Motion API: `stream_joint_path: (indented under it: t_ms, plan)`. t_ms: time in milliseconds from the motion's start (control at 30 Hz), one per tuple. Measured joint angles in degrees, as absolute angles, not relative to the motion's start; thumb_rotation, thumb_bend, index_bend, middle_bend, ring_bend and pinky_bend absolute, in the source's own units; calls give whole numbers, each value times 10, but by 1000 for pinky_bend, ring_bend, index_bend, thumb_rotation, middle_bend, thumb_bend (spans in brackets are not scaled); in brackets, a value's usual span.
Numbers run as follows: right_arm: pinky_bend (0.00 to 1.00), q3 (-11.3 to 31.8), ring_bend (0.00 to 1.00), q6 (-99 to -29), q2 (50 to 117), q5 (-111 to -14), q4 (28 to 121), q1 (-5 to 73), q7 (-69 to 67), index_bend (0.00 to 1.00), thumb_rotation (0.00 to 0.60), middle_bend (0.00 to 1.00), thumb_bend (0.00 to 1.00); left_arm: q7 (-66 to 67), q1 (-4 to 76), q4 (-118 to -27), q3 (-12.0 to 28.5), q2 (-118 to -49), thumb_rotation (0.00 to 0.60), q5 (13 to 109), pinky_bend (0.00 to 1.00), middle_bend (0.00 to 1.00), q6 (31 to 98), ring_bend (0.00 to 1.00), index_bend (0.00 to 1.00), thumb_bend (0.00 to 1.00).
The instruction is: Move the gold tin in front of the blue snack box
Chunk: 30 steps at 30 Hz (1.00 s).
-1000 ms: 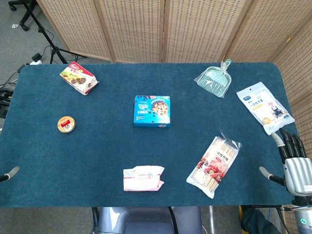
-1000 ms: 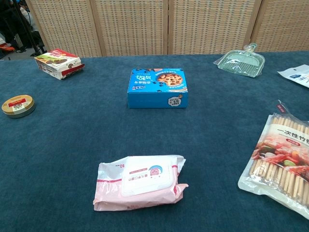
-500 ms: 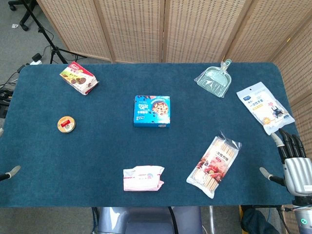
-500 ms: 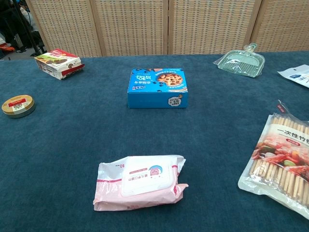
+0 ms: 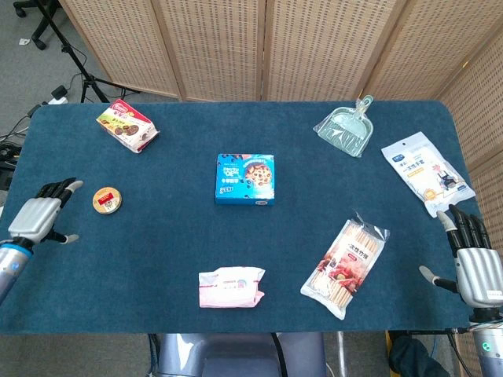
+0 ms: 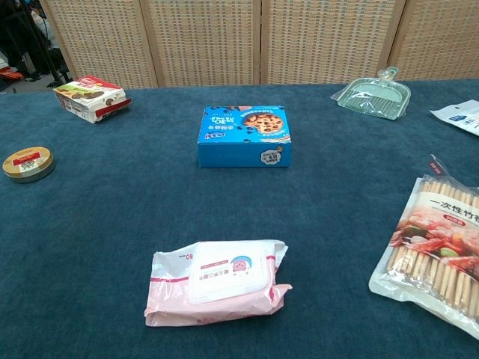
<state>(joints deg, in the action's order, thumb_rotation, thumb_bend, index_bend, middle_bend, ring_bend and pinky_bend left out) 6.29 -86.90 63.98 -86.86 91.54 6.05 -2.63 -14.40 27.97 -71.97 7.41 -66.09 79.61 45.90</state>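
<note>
The round gold tin (image 5: pixel 107 200) (image 6: pixel 28 164) lies flat near the table's left edge. The blue snack box (image 5: pixel 245 179) (image 6: pixel 243 135) sits in the middle of the table, well right of the tin. My left hand (image 5: pixel 41 217) hovers at the left edge, just left of the tin, fingers apart and holding nothing. My right hand (image 5: pixel 474 263) stays at the front right corner, open and empty. Neither hand appears in the chest view.
A red biscuit pack (image 5: pixel 126 127) lies back left, a green dustpan (image 5: pixel 346 129) back right, a white pouch (image 5: pixel 425 172) at the right edge. A chopstick packet (image 5: pixel 346 264) and a pink wipes pack (image 5: pixel 230 287) lie near the front.
My left hand has come down into the head view at the left edge, close to the gold tin. The right hand has barely shifted. No object has moved.
</note>
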Motion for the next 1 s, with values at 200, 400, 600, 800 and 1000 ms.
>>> stream_joint_path:
  t_ms: [200,400,600,800,1000]
  plan:
    - [0,66,0,-855,647,-852,907,65,-21,0,600,0,0,-120,346,-601,80,-745,600,753,0,0,377,0,0,0]
    - [0,69,0,-847,651,-844,899,70,-22,0,600,0,0,-104,375,-533,79,-804,600,724,95,0,335,0,0,0]
    - [0,67,0,-847,651,-846,900,70,-22,0,600,0,0,-108,382,-507,78,-830,600,720,272,54,335,43,41,37]
    - [0,67,0,-849,649,-846,901,68,-27,0,600,0,0,-94,384,-501,77,-839,600,720,484,352,350,310,363,111]
    - [0,67,0,-848,647,-846,901,69,-32,0,600,0,0,-68,383,-519,80,-838,600,704,584,466,359,423,527,206]
